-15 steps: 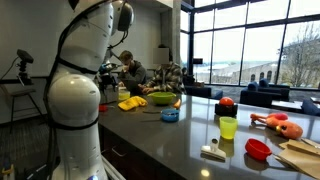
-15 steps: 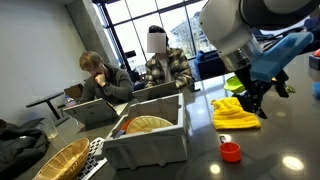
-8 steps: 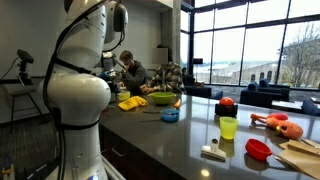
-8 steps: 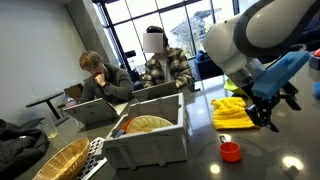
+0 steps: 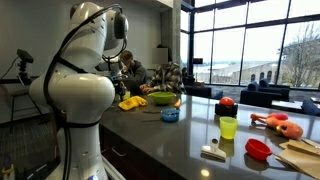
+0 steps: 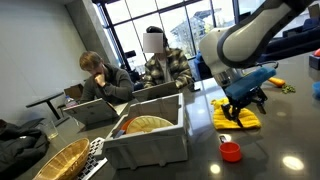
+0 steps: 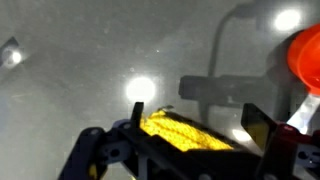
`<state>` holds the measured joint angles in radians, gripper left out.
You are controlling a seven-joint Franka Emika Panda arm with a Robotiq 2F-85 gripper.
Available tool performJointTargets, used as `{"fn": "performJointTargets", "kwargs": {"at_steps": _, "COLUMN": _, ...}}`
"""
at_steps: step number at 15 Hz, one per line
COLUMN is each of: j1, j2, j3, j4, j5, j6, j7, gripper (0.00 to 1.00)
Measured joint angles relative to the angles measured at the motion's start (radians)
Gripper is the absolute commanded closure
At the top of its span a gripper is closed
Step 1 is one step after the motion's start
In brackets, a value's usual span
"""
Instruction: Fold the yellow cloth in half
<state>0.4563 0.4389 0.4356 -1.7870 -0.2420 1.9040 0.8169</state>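
The yellow cloth [image 6: 236, 118] lies rumpled on the dark counter; it also shows in an exterior view [image 5: 131, 102] beside the green bowl. My gripper [image 6: 240, 107] hangs right over the cloth. In the wrist view the gripper [image 7: 197, 120] is open with its fingers wide apart, and the yellow cloth [image 7: 185, 132] lies below them. I cannot tell whether the fingers touch the cloth.
A lime-green bowl [image 5: 160, 98], a blue bowl [image 5: 170, 115], a yellow-green cup [image 5: 228, 127] and a red bowl [image 5: 258, 149] stand on the counter. A small red cup [image 6: 231, 151] and a grey bin [image 6: 150, 135] are near the cloth. People sit behind.
The arm has swung left and down in an exterior view, bringing the gripper from beside the cloth to directly over it. The cloth has not visibly moved.
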Motion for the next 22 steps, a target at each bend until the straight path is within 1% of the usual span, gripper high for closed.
{"fn": "performJointTargets", "kwargs": {"at_steps": 4, "j1": 0.053, "j2": 0.018, "j3": -0.055, "j4": 0.058, "j5": 0.026, "j6": 0.059, "j7": -0.008, "gripper": 0.00}}
{"fn": "performJointTargets", "kwargs": {"at_steps": 7, "j1": 0.085, "j2": 0.023, "j3": -0.093, "j4": 0.072, "j5": 0.030, "j6": 0.060, "j7": 0.004, "gripper": 0.00}}
{"fn": "performJointTargets", "kwargs": {"at_steps": 11, "j1": 0.099, "j2": 0.049, "j3": -0.129, "j4": 0.089, "j5": 0.045, "j6": 0.056, "j7": 0.039, "gripper": 0.00}}
{"fn": "performJointTargets", "kwargs": {"at_steps": 15, "j1": 0.114, "j2": 0.079, "j3": -0.154, "j4": 0.117, "j5": 0.048, "j6": 0.033, "j7": 0.078, "gripper": 0.00}}
{"fn": "performJointTargets", "kwargs": {"at_steps": 22, "j1": 0.134, "j2": 0.131, "j3": -0.182, "j4": 0.177, "j5": 0.068, "j6": -0.061, "j7": 0.156, "gripper": 0.00}}
